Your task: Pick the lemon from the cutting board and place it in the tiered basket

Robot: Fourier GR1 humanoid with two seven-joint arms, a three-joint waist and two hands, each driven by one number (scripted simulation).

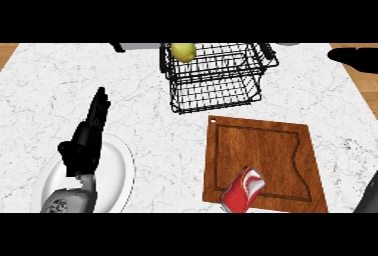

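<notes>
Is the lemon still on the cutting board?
No, the lemon sits in the tiered basket; the cutting board holds only a red can.

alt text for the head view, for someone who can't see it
A lemon sits in the top tier of a black wire basket. Nearer, a red can lies on a wooden cutting board; the left hand rests open over a white plate.

Open counter left of tiered basket [218, 75]
</notes>
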